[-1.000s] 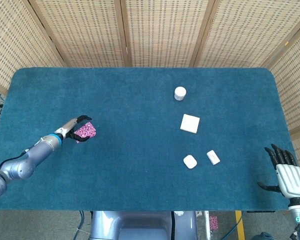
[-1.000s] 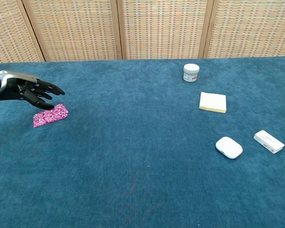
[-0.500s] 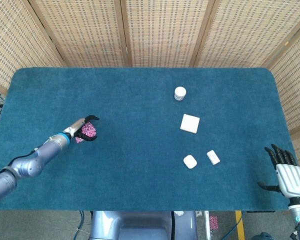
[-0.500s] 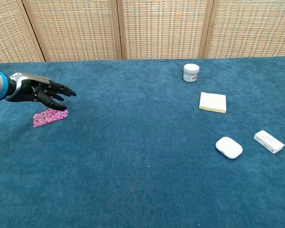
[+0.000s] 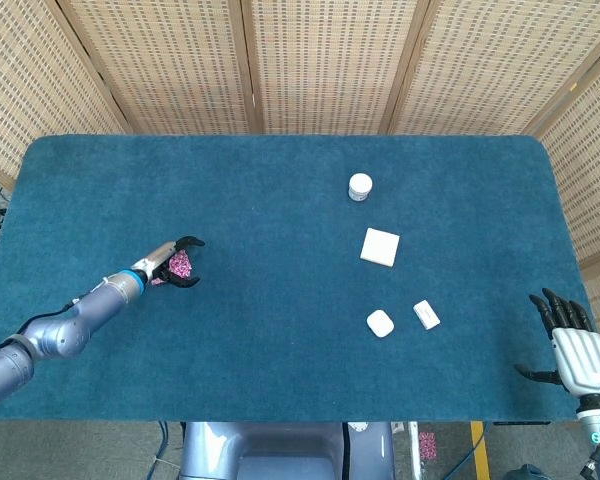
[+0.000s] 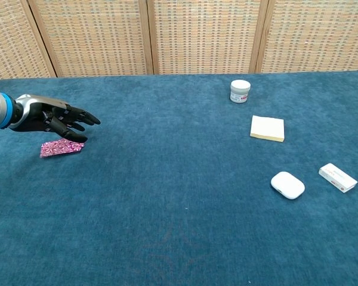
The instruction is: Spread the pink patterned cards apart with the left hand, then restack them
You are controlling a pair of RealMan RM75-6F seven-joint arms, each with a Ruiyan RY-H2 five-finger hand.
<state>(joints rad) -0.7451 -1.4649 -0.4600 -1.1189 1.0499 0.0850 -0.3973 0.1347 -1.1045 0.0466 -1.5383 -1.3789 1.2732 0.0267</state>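
Left hand (image 6: 53, 121) at frame left, fingers spread, over pink patterned cards (image 6: 61, 148) (contact unclear); right hand (image 5: 577, 349) lower right, open, holding nothing.

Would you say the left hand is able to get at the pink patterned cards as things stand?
Probably yes: the left hand hovers right over the pink patterned cards, fingers spread, with nothing between them.

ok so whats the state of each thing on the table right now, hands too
pink patterned cards: stacked flat on the cloth, not spread
left hand: fingers apart, over the cards, holding nothing; contact unclear
right hand: fingers apart, idle at the table's near right corner
white jar: upright, lid on
notepad: lying flat
earbud case: closed, lying flat
small white box: lying flat
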